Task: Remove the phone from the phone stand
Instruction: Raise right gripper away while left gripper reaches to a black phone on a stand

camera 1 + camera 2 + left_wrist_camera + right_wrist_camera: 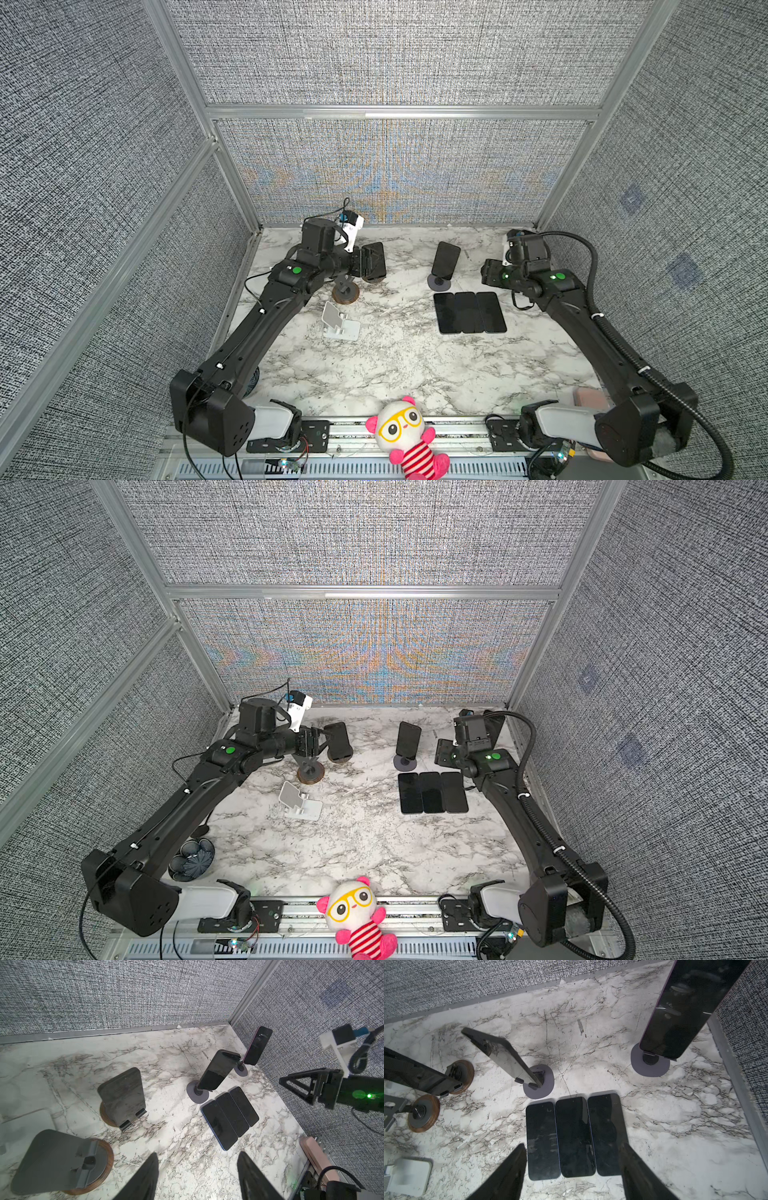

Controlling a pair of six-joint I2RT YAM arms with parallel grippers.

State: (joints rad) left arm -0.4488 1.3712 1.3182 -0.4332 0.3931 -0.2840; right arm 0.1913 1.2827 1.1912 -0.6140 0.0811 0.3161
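A dark phone (446,259) leans on a phone stand with a round grey base (439,283) at mid-back of the marble table; it also shows in the right wrist view (502,1057). A second phone (685,1007) stands on a like grey base (650,1064) in the far right corner. A dark slab (122,1095) rests on a brown-based stand; whether it is a phone I cannot tell. My left gripper (197,1154) hangs open beside that slab, holding nothing. My right gripper (573,1147) is open above flat phones, empty.
Three phones (469,311) lie flat side by side right of centre. An empty brown-based stand (345,291) and a white stand (340,326) sit at left. A plush toy (405,436) lies on the front rail. Fabric walls close in three sides.
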